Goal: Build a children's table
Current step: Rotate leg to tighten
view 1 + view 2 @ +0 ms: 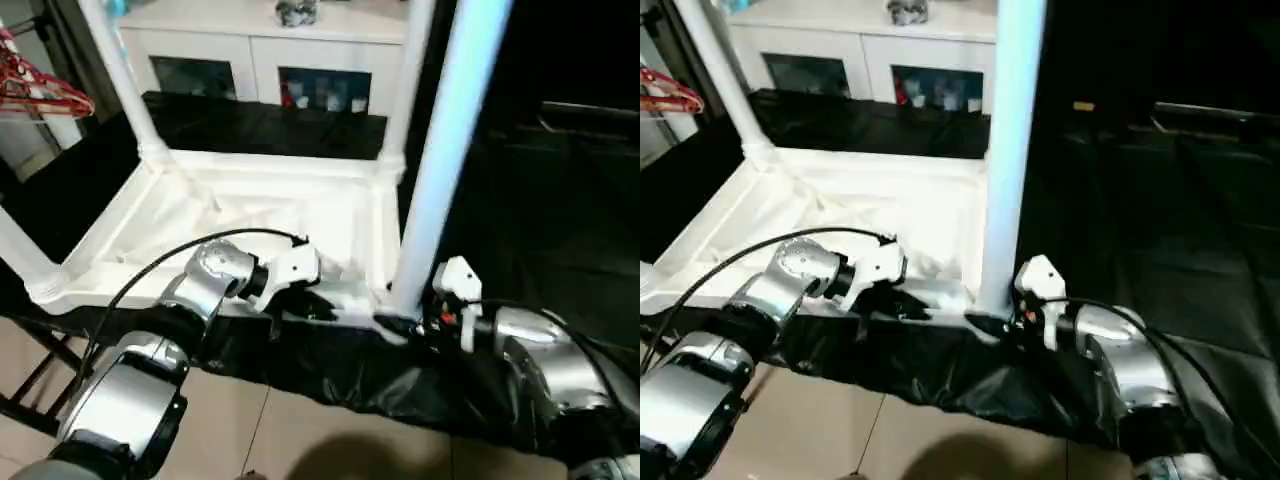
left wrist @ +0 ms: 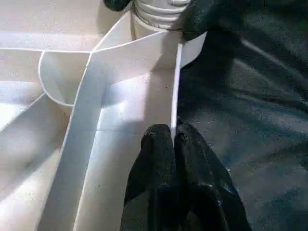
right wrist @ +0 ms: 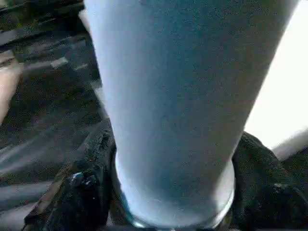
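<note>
My left tool (image 2: 173, 139) was pinched tight on the thin side wall of the table top (image 1: 250, 215), right at the near edge. My right tool (image 3: 173, 192) stood with its black fingers (image 3: 82, 192) on either side of the near-right leg (image 1: 440, 150), low by its corner socket, hugging its base. The top lay upside down, ribs up, on black sheeting (image 1: 560, 230), three other legs standing in their corners. A white cabinet (image 1: 260, 45) stood behind.

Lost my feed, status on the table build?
Left gripper shut on tabletop rim. Right gripper around near-right leg, upright in its socket. Nothing in the way.
</note>
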Robot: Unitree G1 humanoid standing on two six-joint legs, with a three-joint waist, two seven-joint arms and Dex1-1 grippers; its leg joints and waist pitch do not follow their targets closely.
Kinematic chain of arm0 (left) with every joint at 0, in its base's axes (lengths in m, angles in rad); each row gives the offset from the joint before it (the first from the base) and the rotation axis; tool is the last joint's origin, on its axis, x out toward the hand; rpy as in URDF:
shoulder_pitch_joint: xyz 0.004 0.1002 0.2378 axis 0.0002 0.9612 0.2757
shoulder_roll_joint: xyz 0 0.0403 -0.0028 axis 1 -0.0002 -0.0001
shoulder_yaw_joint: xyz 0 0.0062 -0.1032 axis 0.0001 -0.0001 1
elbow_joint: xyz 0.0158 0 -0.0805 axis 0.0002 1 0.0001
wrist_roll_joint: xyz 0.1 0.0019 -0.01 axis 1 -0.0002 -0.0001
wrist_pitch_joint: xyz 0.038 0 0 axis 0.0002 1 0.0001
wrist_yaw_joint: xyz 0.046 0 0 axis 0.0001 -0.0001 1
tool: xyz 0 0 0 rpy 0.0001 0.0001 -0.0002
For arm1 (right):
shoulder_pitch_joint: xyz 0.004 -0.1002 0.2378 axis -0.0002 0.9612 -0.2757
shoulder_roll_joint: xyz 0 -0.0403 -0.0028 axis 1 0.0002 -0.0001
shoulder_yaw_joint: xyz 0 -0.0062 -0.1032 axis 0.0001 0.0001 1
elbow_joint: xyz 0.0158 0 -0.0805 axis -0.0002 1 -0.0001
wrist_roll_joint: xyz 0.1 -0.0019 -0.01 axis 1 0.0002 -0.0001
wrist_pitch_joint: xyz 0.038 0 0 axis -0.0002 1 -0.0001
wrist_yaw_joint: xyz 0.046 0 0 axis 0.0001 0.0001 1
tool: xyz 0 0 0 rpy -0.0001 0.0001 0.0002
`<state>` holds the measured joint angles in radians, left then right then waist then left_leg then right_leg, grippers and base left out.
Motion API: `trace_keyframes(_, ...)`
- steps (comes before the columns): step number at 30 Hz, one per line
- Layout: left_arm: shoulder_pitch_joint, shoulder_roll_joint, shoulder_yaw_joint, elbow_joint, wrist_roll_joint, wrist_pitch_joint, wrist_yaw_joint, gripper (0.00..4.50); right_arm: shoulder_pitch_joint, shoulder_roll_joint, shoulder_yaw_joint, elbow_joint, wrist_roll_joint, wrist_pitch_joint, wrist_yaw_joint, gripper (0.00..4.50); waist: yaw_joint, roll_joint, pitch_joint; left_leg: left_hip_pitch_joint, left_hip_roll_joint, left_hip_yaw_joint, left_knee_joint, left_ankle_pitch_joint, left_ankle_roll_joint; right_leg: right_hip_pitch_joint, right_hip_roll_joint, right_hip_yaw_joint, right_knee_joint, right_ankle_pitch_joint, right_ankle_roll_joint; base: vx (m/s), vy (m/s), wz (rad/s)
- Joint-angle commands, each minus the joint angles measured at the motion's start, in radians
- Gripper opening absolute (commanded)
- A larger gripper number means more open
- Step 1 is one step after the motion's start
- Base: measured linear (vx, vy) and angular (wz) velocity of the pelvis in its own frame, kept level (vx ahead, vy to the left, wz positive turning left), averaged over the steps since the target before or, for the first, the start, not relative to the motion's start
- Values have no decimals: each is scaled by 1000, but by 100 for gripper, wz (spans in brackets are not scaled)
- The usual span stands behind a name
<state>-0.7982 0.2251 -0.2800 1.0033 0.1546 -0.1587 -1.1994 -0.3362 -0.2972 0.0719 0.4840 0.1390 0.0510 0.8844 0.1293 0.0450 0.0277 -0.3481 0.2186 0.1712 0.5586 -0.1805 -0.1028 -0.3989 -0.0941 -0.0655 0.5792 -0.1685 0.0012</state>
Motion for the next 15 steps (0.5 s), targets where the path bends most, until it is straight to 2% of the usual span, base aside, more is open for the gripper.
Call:
trace_keyframes(1, -33, -96, 8, -11, -14, 25, 114, 0, -15, 84, 72, 63, -39, 21, -81, 272, -8, -8, -39, 2, 1, 1, -73, -322, 8, 41, -46, 24, -86, -458, -146, 0, 0, 0)
trace_keyframes(3, -37, -164, 9, -6, -8, 58, 205, 0, -64, 155, 28, 148, -57, 39, -243, 272, -21, -10, -38, 3, -3, 0, -72, -334, 7, 37, -46, 22, -91, -490, -136, 0, 0, 0)
trace_keyframes(5, -38, -180, 8, -5, -5, 64, 229, 0, -78, 172, 19, 169, -65, 34, -287, 272, -26, -11, -39, 3, -4, 0, -71, -331, 16, 37, -46, 23, -96, -504, -126, 0, 0, 0)
trace_keyframes(6, -37, -191, 5, -7, -1, 69, 243, 0, -90, 185, 11, 187, -70, 36, -326, 272, -26, -15, -40, 3, -5, -1, -71, -326, 28, 36, -44, 24, -98, -490, -126, 0, 0, 0)
trace_keyframes(7, -36, -209, 2, -6, 6, 75, 276, 0, -111, 203, 1, 223, -80, 36, -389, 272, -27, -12, -40, -2, -5, -1, -71, -314, 32, 37, -44, 25, -93, -467, -131, 0, 0, 0)
trace_keyframes(10, -36, -239, -2, -6, 24, 92, 346, 0, -154, 239, -19, 295, -102, 23, -509, 272, -30, -13, -43, -3, -5, 0, -71, -297, 36, 39, -43, 25, -90, -418, -144, 0, 0, 0)
trace_keyframes(12, -33, -250, -10, -11, 38, 93, 376, 0, -178, 255, -25, 333, -122, 5, -565, 272, -35, -9, -44, -6, -4, -2, -72, -291, 32, 40, -43, 25, -85, -390, -153, 0, 0, 0)
trace_keyframes(15, -23, -256, -11, -26, 41, 94, 380, 0, -192, 265, -23, 368, -149, -37, -593, 272, -37, -9, -44, -6, -5, 0, -71, -294, 40, 41, -44, 26, -85, -374, -157, 0, 0, 0)
